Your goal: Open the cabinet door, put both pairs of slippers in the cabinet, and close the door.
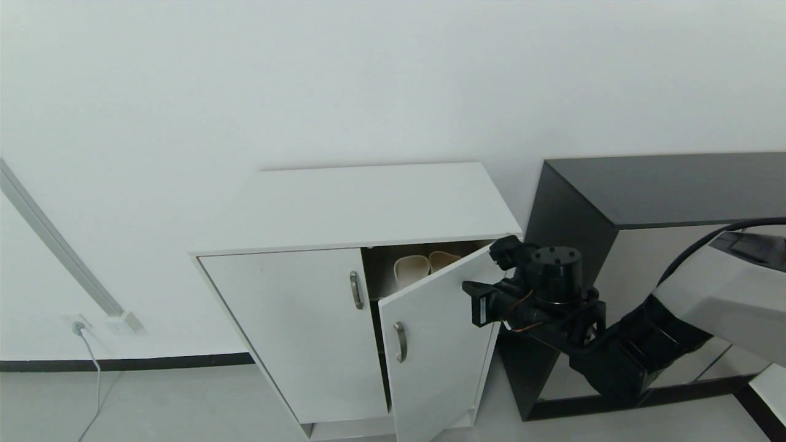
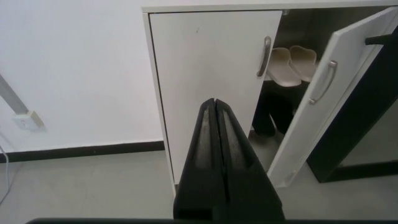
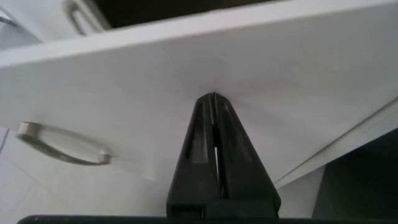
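Observation:
A white two-door cabinet [image 1: 362, 202] stands against the wall. Its right door [image 1: 436, 344] is partly open; the left door [image 1: 295, 325] is shut. On an inside shelf sits a beige pair of slippers [image 1: 424, 267], seen as slippers [image 2: 291, 63] in the left wrist view, with a dark pair [image 2: 268, 115] lower down. My right gripper [image 3: 214, 99] is shut, its tip pressed against the outer face of the right door [image 3: 249, 68] near the top. That gripper [image 1: 500, 248] sits at the door's top outer edge. My left gripper [image 2: 214, 106] is shut, held back in front of the left door [image 2: 211, 56].
A black cabinet [image 1: 651, 184] with a shiny front stands right of the white one, close to the open door's swing. A wall socket with a plugged cable [image 1: 80, 325] and a grey cable duct [image 1: 55, 245] are at the left. Grey floor [image 1: 153, 405] lies in front.

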Tool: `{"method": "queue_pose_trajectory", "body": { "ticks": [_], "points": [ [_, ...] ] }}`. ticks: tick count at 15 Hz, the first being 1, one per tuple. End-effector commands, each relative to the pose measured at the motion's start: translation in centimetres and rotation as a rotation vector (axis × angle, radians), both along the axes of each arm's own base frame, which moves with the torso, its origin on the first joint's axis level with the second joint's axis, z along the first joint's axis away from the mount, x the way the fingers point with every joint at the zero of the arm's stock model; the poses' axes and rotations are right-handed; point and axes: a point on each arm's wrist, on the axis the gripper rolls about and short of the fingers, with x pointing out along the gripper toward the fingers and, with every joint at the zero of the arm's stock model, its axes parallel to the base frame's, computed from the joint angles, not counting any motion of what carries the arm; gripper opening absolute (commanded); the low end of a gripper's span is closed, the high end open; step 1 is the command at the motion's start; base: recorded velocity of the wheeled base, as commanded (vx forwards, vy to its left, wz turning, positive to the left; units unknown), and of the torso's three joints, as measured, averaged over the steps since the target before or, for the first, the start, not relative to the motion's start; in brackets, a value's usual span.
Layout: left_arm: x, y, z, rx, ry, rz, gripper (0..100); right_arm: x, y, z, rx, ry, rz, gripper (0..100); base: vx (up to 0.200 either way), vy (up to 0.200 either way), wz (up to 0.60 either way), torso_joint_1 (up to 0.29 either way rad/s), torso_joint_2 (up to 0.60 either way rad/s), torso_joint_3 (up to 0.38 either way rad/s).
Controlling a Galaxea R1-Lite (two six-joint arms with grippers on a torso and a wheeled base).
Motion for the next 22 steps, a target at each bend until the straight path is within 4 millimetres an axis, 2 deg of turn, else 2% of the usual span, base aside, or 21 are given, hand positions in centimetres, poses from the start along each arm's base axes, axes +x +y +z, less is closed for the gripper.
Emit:
{"method": "queue_pose_trajectory", "body": {
  "ticks": [1, 5, 14, 22],
  "points": [
    [0.0, 0.0, 0.0, -0.001, 0.001, 0.000, 0, 1.4, 0.0, -1.1, -0.010, 0.020, -0.017, 0, 0.000, 0.000, 0.00, 0.000, 0.00, 0.000],
    [0.0, 0.0, 0.0, -0.001, 0.001, 0.002, 0, 3.1, 0.1, -1.5, -0.002, 0.013, -0.039, 0, 0.000, 0.000, 0.00, 0.000, 0.00, 0.000],
    [0.0, 0.0, 0.0, -0.001, 0.001, 0.005, 0, 4.0, -0.1, -2.2, -0.002, 0.013, -0.053, 0, 0.000, 0.000, 0.00, 0.000, 0.00, 0.000],
    [0.0, 0.0, 0.0, -0.001, 0.000, 0.003, 0, 4.4, -0.2, -1.7, 0.005, 0.001, -0.061, 0, 0.000, 0.000, 0.00, 0.000, 0.00, 0.000]
  ]
}}
